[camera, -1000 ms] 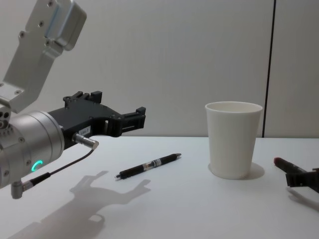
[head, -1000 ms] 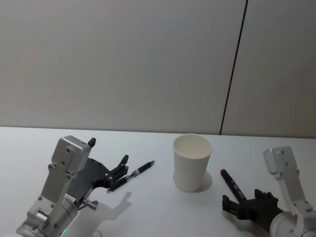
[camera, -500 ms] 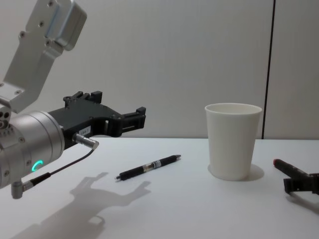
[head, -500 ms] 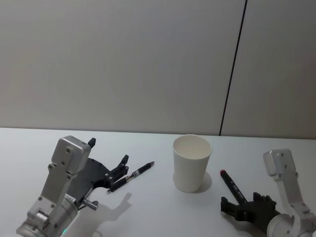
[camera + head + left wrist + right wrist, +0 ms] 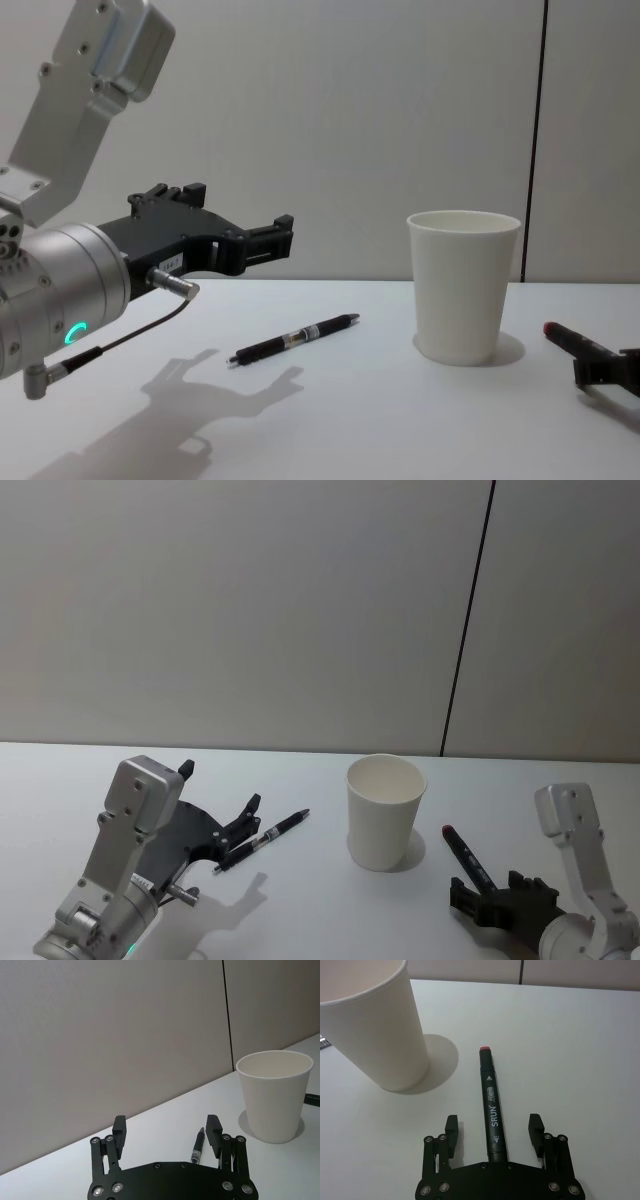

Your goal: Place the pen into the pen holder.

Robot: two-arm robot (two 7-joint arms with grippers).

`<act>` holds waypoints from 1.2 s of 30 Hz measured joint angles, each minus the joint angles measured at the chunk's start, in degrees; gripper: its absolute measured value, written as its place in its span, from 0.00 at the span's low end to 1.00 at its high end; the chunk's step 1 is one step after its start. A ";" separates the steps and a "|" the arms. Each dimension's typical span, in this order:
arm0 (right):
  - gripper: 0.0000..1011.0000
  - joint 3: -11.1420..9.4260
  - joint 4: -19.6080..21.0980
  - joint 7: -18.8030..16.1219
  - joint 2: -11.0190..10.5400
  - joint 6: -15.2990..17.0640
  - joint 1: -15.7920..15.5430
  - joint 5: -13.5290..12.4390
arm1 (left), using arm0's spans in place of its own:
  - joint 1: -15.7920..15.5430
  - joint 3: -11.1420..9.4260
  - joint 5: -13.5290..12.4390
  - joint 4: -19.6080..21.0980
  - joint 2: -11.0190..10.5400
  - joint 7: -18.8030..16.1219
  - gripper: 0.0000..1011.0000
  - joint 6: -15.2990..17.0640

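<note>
Almost nothing differs from half a second ago: the left claw (image 5: 166, 1126) still hovers in the same spot, and the right claw (image 5: 493, 1121) has barely shifted. The pen (image 5: 262, 838), cup (image 5: 385, 815) and marker (image 5: 490, 1095) lie where they did.

The white paper cup stands upright and empty near the middle of the white table (image 5: 320, 910). The slim black pen lies flat to its left, well apart from it and angled toward it.

The chest view shows the left claw raised above the table, casting a shadow, with the pen lying below and just beyond its fingers. The left wrist view shows this claw wide and empty, the pen's far end just beside one finger.

The right wrist view shows the right claw also wide. A black marker with a red end lies on the table between its fingers, touching neither, its red end pointing just past the cup. White lettering runs along its barrel. In the chest view this claw sits low at the right edge, close to the table.

A plain grey wall (image 5: 250, 610) with one dark vertical seam stands behind.
</note>
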State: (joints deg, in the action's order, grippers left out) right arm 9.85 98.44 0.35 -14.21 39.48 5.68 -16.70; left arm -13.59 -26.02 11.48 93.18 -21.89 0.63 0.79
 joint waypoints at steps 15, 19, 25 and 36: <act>0.78 0.23 -0.13 -0.53 -0.32 -0.73 -0.18 0.42 | 0.00 0.00 0.00 0.00 0.00 0.00 0.99 0.00; 0.76 0.81 -0.13 -1.31 -0.90 -1.92 -0.22 1.10 | 0.00 0.00 0.00 0.00 0.00 0.00 0.99 0.00; 0.71 1.50 -0.05 -2.18 -1.54 -3.13 -0.25 1.85 | 0.00 0.00 0.00 0.00 0.00 0.00 0.99 0.00; 0.39 2.16 0.04 -3.03 -2.13 -4.31 -0.31 2.49 | 0.00 0.00 0.00 0.00 0.00 0.00 0.99 0.00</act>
State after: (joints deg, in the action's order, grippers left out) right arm 12.00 98.48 -2.68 -16.33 35.17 5.37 -14.21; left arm -13.59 -26.02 11.48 93.18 -21.89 0.63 0.80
